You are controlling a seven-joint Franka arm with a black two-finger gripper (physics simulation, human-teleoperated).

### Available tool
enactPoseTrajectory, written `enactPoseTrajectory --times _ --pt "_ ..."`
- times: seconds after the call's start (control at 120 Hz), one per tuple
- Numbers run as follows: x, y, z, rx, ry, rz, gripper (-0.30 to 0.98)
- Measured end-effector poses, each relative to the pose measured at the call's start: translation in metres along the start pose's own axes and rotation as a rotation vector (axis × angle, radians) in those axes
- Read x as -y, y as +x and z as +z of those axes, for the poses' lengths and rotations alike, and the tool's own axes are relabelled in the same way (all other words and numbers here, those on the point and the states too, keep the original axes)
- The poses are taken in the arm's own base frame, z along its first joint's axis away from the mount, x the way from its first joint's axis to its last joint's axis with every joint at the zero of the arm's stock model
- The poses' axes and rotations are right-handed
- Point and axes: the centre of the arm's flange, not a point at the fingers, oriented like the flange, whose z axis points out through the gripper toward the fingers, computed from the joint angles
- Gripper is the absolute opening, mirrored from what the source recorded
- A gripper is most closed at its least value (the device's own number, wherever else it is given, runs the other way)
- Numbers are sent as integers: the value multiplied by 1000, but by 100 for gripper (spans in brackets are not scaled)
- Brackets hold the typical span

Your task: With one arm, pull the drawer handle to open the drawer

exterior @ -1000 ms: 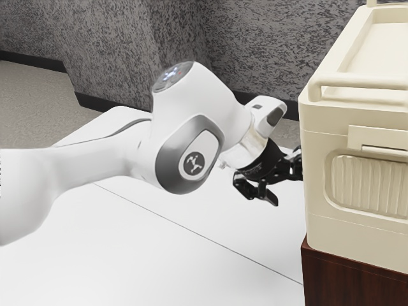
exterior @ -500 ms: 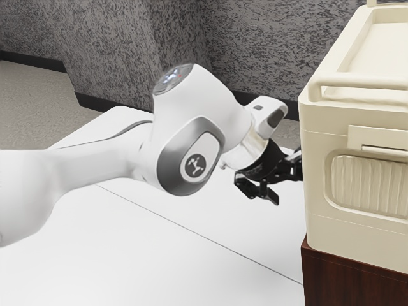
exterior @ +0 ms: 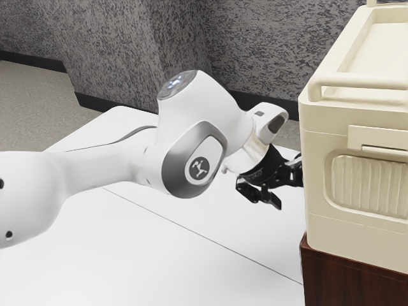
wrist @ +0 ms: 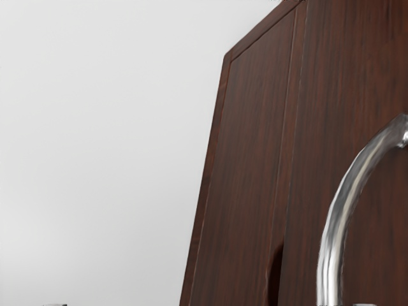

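- The surface (exterior: 191,255) is white and smooth, with a rounded far corner.
- A thin dark line (exterior: 203,236) runs slantwise across it toward the wooden cabinet (exterior: 344,280).
- The wooden cabinet is dark reddish brown; its foot is out of sight, so I cannot tell whether it stands on the surface.
- Directly on top of the wooden cabinet sits a cream box (exterior: 317,178), upright, with a raised rail along its top.

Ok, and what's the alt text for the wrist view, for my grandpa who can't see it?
A shiny, curved metal handle sticks out from a dark brown wooden panel. Next to that is another wooden panel with a slanting edge, and beyond it a plain white surface.
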Motion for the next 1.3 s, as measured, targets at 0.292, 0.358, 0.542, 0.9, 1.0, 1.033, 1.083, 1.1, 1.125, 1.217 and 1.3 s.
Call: enactPoseTrajectory --times 0.292,0.358,0.542,0.9,1.0,1.033,1.083,1.1,1.125,1.217,1.3 --pt "2 2 -3 -13 13 24 38" --pt "3 3 -4 -18 19 36 36" --pt "9 9 -6 -32 34 61 33" --pt "23 19 -10 -43 50 77 31" --pt "28 22 -10 -43 55 77 31" --pt "30 23 -10 -44 57 76 31" --pt "32 24 -11 -45 59 77 31" --pt "32 25 -11 -46 59 77 31" --pt "33 26 -11 -46 59 77 31" --pt "36 27 -12 -47 61 78 31" --pt "42 29 -12 -46 66 72 31"
